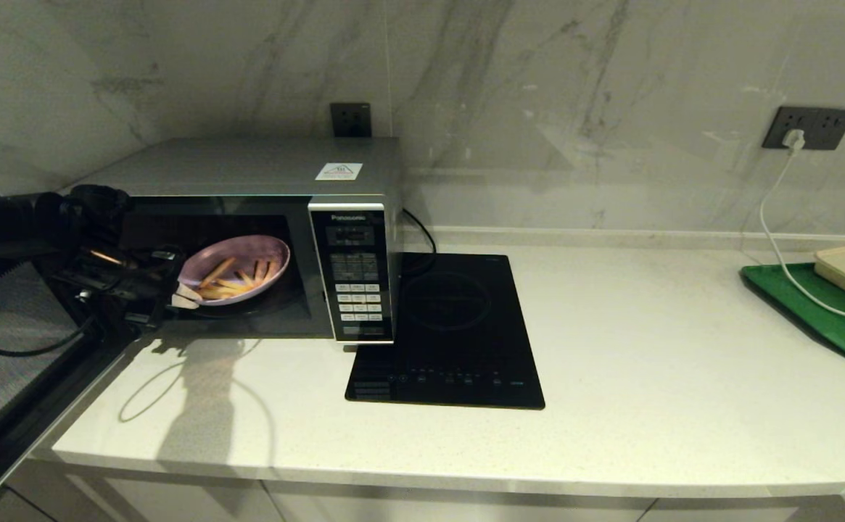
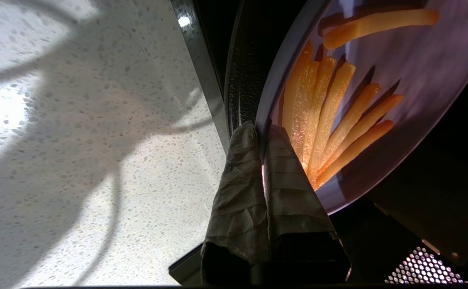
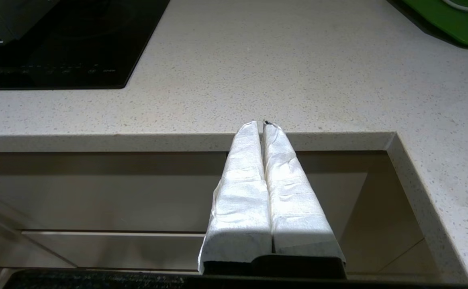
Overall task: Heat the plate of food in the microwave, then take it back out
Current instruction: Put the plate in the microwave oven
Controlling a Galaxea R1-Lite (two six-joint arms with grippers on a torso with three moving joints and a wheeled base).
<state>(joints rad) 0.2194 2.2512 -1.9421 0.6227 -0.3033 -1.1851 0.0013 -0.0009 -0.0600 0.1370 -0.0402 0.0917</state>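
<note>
Inside microwave (image 1: 262, 217), plate of food (image 1: 237, 270), left gripper (image 1: 184, 297) clamped

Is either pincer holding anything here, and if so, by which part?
The left pincer is shut on the near rim of the plate of food, inside the open microwave. The right pincer is shut on nothing.
</note>
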